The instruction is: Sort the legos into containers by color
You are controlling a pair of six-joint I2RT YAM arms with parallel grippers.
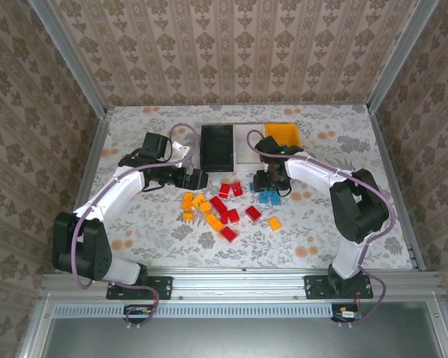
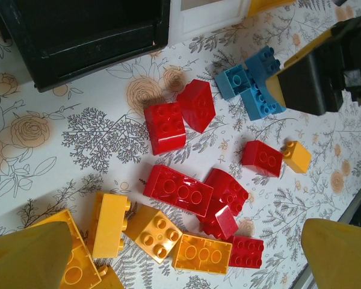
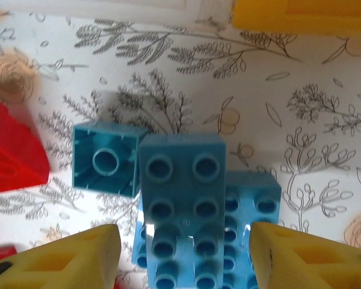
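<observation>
The legos lie loose in the middle of the table: orange-yellow ones [image 1: 196,204] at the left, red ones [image 1: 224,205] in the centre, blue ones [image 1: 267,198] at the right. My right gripper [image 3: 183,259] is open and low over the blue pile. A long blue brick [image 3: 180,198] stands between its fingers with a gap on each side. My left gripper [image 2: 183,259] is wide open above red [image 2: 177,189] and orange-yellow bricks [image 2: 153,232], holding nothing. The containers stand in a row behind: black [image 1: 216,147], white [image 1: 246,145] and orange-yellow [image 1: 282,136].
An upturned blue brick [image 3: 104,159] and a second studded one [image 3: 256,195] flank the long brick. A red brick [image 3: 12,156] lies to their left. One orange-yellow brick [image 1: 274,223] and a red one [image 1: 252,213] sit apart, nearer the front. Patterned walls enclose the table.
</observation>
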